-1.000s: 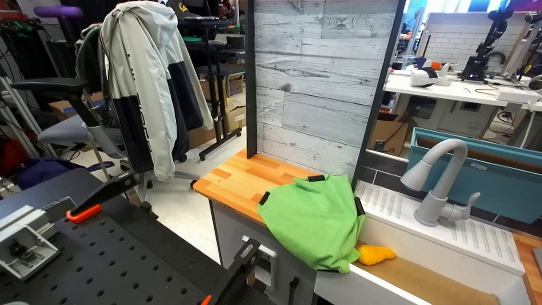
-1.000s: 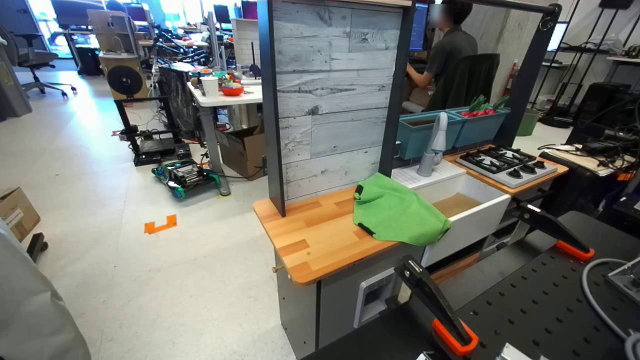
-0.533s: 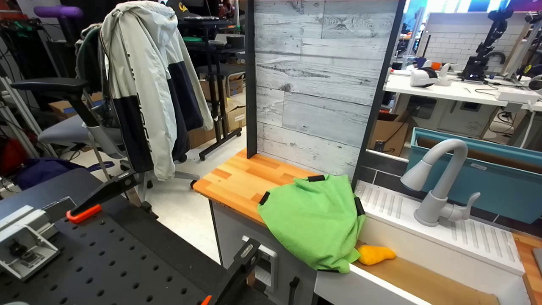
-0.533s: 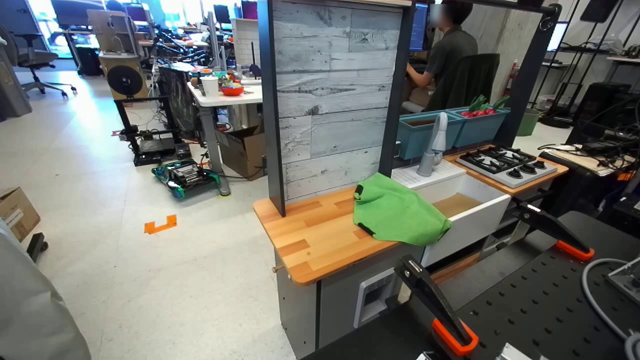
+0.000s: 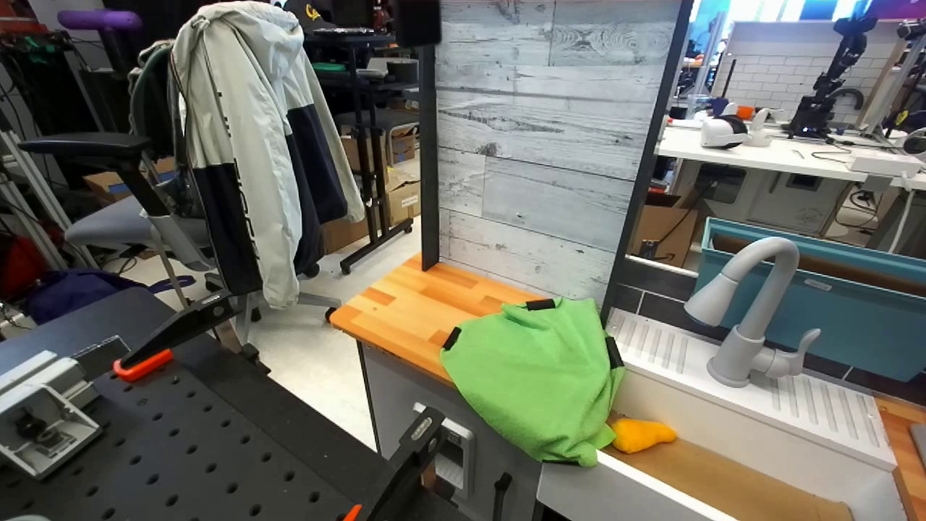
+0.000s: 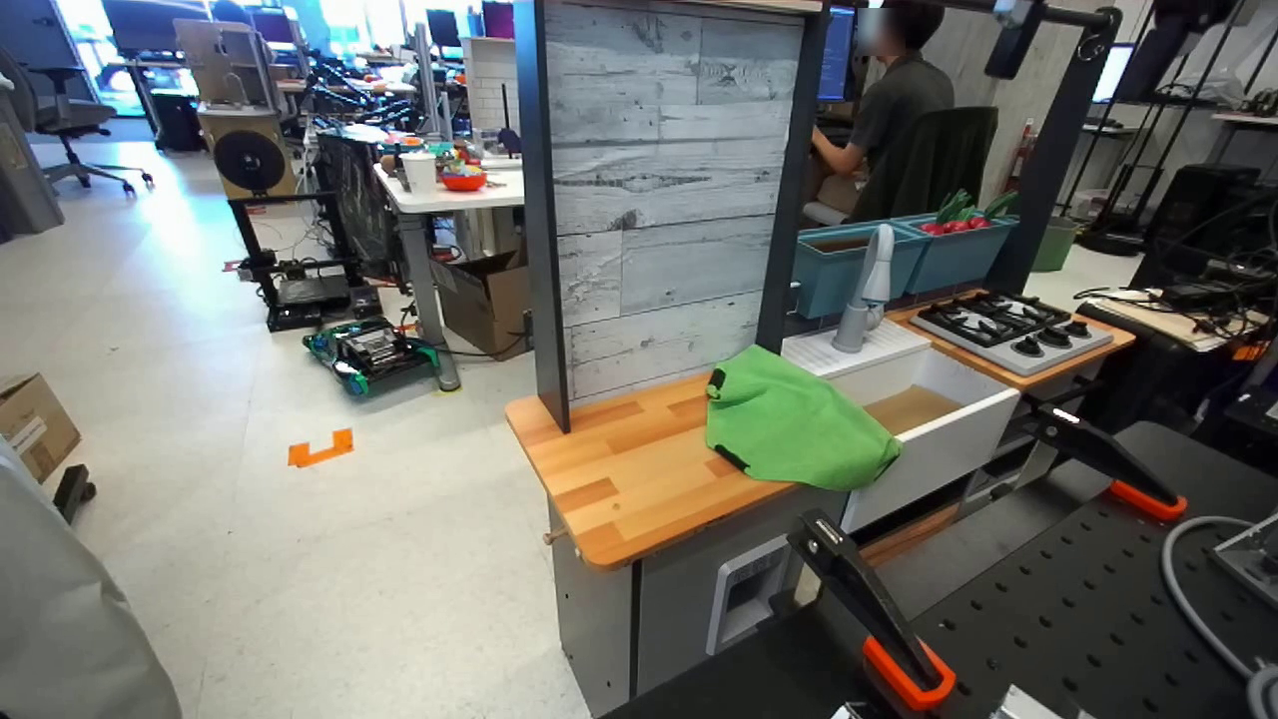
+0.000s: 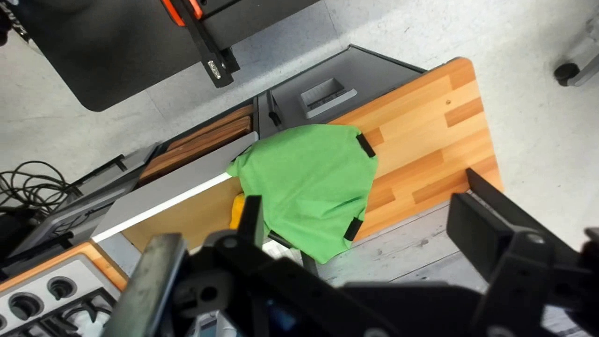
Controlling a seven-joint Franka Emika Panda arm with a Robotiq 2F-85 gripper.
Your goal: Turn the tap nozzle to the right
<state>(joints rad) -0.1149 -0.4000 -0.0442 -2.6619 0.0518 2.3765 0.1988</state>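
The tap nozzle (image 5: 771,298) is a pale grey arched spout on a short base behind the white sink (image 5: 759,435), with a small lever at its side. Its spray head points left in this exterior view; it also shows in an exterior view (image 6: 872,290). In the wrist view I cannot make out the tap; the gripper body covers that area. My gripper (image 7: 358,210) is open and empty, high above the counter. Only a dark piece of it shows at the top edge in both exterior views, well above and apart from the tap.
A green cloth (image 5: 535,376) drapes over the wooden counter (image 5: 405,300) and the sink's edge. A yellow item (image 5: 642,435) lies in the sink. A teal planter (image 5: 832,318) stands right behind the tap. A stove (image 6: 1008,325), an upright panel (image 6: 679,200) and clamps (image 6: 869,609) are nearby.
A dark part of my gripper has come into view at the top edge of both exterior views. The tap nozzle, cloth and yellow item have not moved.
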